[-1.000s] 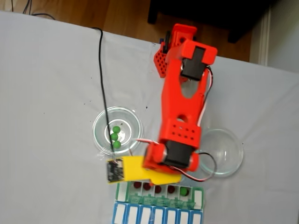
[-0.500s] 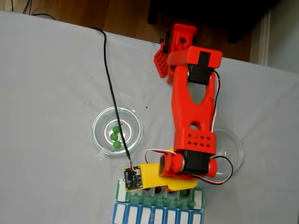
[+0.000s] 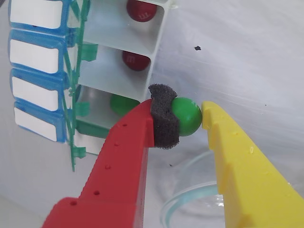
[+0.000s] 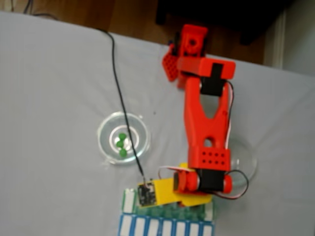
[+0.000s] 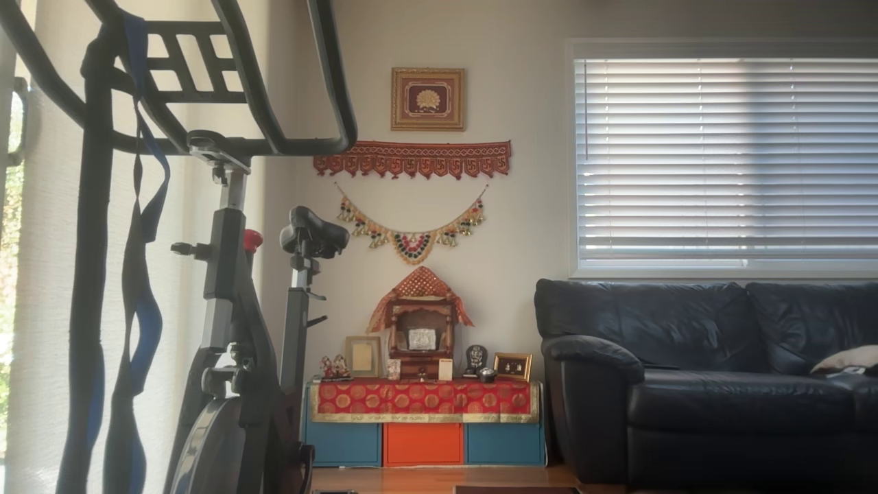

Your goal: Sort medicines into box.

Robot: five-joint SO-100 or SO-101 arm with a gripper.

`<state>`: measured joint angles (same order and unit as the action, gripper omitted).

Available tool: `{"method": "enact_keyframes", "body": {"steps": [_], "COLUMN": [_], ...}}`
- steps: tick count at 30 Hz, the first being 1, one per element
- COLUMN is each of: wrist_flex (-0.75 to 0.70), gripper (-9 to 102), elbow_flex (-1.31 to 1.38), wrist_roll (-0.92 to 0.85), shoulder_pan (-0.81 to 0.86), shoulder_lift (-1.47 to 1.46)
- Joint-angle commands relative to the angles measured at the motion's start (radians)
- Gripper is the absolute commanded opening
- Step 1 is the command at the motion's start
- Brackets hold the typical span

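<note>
The arm [image 4: 206, 123] is bright orange-red plastic with black servo blocks, perforated plates, thin red, white and black wires, a black cable [image 4: 120, 93] to a small circuit board [image 4: 145, 193], and a gripper [image 3: 190, 118] with one red foam-padded finger [image 3: 128, 156] and one yellow notched finger [image 3: 242, 166].

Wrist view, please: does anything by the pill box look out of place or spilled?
Nothing is spilled. The claw grips one green ball beside the pill box, outside its compartments; its black foam pad looks ragged.
</note>
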<state>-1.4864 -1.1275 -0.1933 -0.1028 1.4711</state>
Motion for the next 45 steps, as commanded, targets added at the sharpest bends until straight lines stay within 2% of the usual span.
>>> {"method": "enact_keyframes", "body": {"steps": [1,11,16,32,36,38,39,42,45], "wrist_flex": [0.018,-0.020,-0.100,-0.199,-0.305,-0.420,-0.423,-0.422,-0.422], "gripper": [1,1,1,2,2,2,2,3,4], "elbow_flex": [0.077,0.311,0.485,0.710,0.922,1.181,1.259,1.307,1.241], "wrist_roll": [0.012,0.040,0.064,0.107,0.121,0.133,0.147,0.156,0.153], "shoulder_pan": [-0.014,-0.003,0.008,0.014,0.020,0.021,0.023,0.029,0.028], "shoulder_lift": [0.018,-0.163,-0.253,-0.380,-0.503,-0.644,-0.692,-0.718,-0.673]}}
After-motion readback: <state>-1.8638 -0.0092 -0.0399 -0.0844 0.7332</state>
